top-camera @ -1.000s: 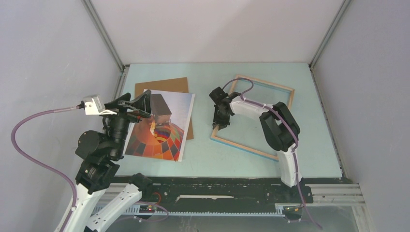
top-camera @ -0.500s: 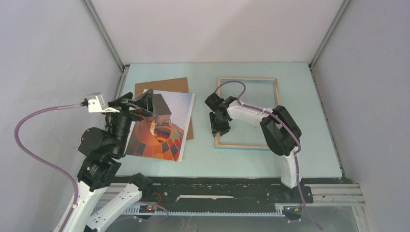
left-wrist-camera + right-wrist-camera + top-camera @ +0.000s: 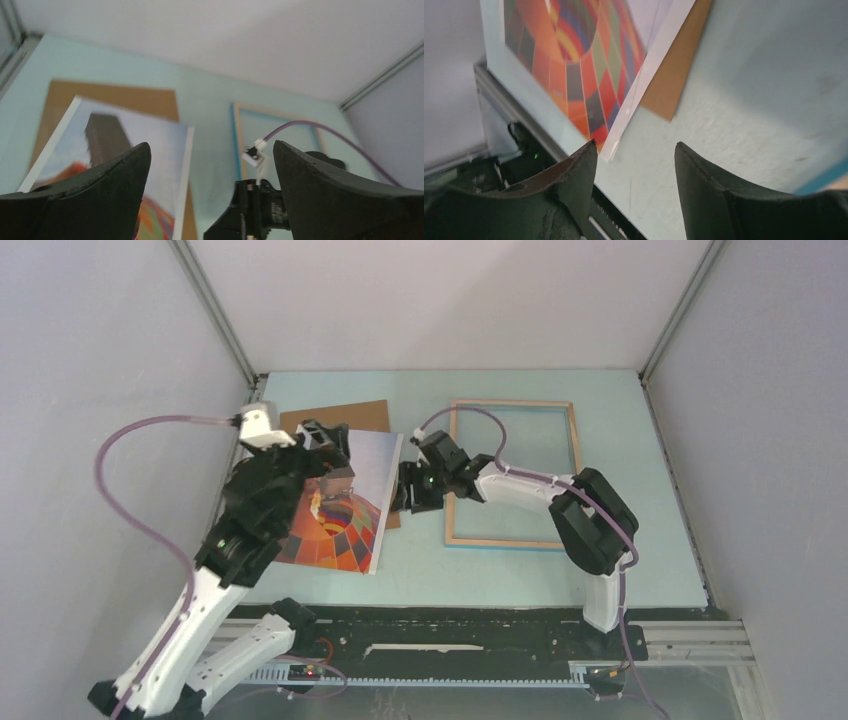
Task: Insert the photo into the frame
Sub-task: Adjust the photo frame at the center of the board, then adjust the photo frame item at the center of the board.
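Parted and empty, the right claw [image 3: 404, 492] sits low over the tabletop [image 3: 450, 570] just beside the photo's right edge. Its wrist camera shows a corner of the photo, bare tabletop and the table's dark near edge between the two fingers [image 3: 574, 185]. The left claw [image 3: 332, 452] hangs above the far half of the photo with its jaws spread as wide as they go and grips nothing.

The photo [image 3: 350, 515] lies flat and face up on the left side of the tabletop, close to the left edge, with its balloon colours toward the near edge. It rests partly on a brown backing board [image 3: 350, 415], which shows beyond its far edge and as a thin strip along its right edge.

The frame [image 3: 512, 403] lies flat, apart from the photo, right of the middle and toward the far edge. Its light wood side faces up, a line of blue shows along its near rail, and the tabletop shows through its opening. The right arm's purple cable [image 3: 470, 415] arcs over its far left corner.
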### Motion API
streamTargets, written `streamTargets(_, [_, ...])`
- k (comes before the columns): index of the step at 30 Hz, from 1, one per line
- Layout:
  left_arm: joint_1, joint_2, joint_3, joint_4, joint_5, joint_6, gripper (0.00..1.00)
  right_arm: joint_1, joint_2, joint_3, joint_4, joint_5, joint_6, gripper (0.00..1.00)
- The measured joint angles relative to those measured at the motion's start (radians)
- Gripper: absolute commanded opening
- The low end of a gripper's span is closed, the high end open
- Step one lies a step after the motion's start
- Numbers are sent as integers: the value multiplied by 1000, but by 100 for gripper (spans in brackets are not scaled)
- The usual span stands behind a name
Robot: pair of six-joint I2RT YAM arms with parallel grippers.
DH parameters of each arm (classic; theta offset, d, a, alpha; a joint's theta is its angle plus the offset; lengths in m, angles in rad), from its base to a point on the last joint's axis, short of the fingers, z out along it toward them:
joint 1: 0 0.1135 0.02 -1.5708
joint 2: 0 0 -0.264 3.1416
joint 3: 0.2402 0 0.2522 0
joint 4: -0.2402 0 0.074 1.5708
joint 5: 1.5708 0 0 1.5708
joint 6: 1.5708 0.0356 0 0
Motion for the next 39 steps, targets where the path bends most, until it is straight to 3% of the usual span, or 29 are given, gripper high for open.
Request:
streamTargets(5, [53, 177, -10, -232, -41, -129, 100, 24, 0, -201, 202, -168, 109, 64])
streamTargets(10, [364, 185, -214, -364, 116, -248, 100, 26, 0, -333, 381, -299, 221, 61])
streamTargets(13, [457, 169, -299, -407, 192, -322, 100, 26, 7, -365, 488, -339, 290, 60])
streamTargets(18, [499, 167, -425, -375, 312, -433, 100, 28, 80, -366, 652, -366, 386, 59])
streamTargets(25, [588, 174, -584, -278, 400, -529, 100, 50, 147, -368, 733, -357, 473, 57])
streamTargets(39, [655, 177, -668, -60, 516, -565, 100, 89, 220, -326, 824, -356, 552, 53])
